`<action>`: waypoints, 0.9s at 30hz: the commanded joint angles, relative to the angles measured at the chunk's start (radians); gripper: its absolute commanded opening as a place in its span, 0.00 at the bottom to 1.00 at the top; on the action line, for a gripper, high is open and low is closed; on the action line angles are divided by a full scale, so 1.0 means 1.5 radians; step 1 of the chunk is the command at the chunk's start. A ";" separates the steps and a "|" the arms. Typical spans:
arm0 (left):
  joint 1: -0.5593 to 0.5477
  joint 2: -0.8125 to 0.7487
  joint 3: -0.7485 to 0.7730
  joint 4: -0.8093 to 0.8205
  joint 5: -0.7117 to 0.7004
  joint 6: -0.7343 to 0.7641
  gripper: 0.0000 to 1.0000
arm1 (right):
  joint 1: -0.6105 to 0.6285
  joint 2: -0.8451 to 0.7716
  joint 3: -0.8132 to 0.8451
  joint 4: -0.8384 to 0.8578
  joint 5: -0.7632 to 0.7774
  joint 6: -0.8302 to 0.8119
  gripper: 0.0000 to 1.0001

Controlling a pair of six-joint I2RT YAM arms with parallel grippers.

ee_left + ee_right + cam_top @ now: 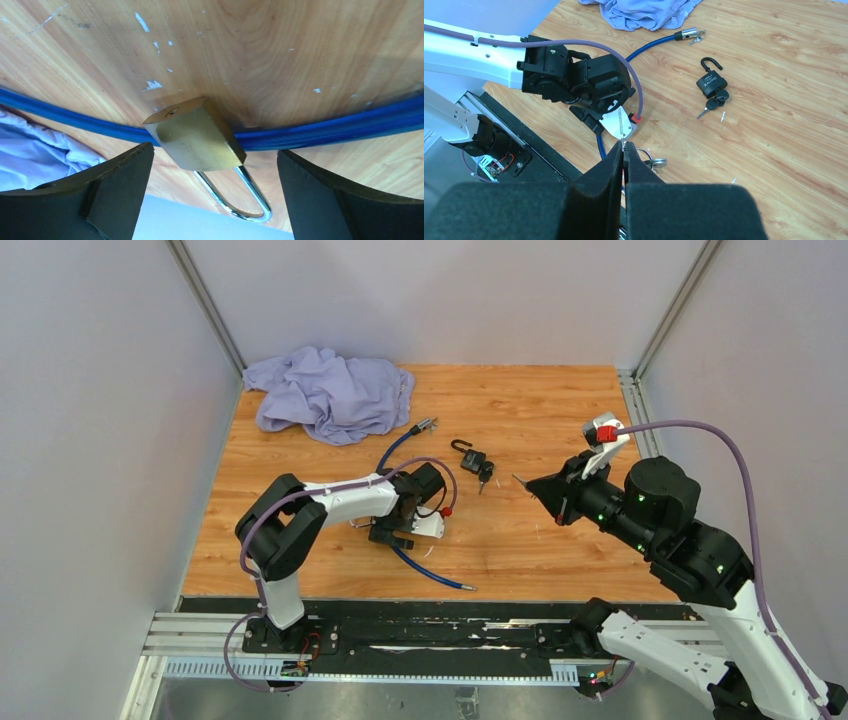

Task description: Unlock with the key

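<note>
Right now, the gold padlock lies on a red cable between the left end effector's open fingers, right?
No, the cable is blue. The left wrist view shows the gold padlock lying on it between the left end effector's open fingers.

Scuffed wooden tabletop (560, 410) between plain pale grey walls (90, 440)

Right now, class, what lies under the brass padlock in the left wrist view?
The blue cable passes under the brass padlock, over the wooden table. The stretch beneath the lock's body is covered and cannot be seen.
</note>
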 commanded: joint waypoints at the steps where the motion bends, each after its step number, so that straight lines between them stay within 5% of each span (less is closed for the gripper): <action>1: -0.001 0.021 -0.024 0.058 -0.022 0.021 0.98 | -0.007 -0.002 -0.006 0.004 0.015 0.002 0.01; 11: 0.001 0.038 -0.025 0.090 -0.015 0.025 1.00 | -0.007 -0.008 -0.012 0.007 0.019 0.006 0.01; 21: 0.001 0.047 0.036 -0.021 0.022 0.016 0.64 | -0.007 -0.013 -0.020 0.011 0.018 0.009 0.00; 27: 0.001 0.067 0.094 -0.108 0.044 0.021 0.58 | -0.008 -0.015 -0.024 0.014 0.011 0.011 0.01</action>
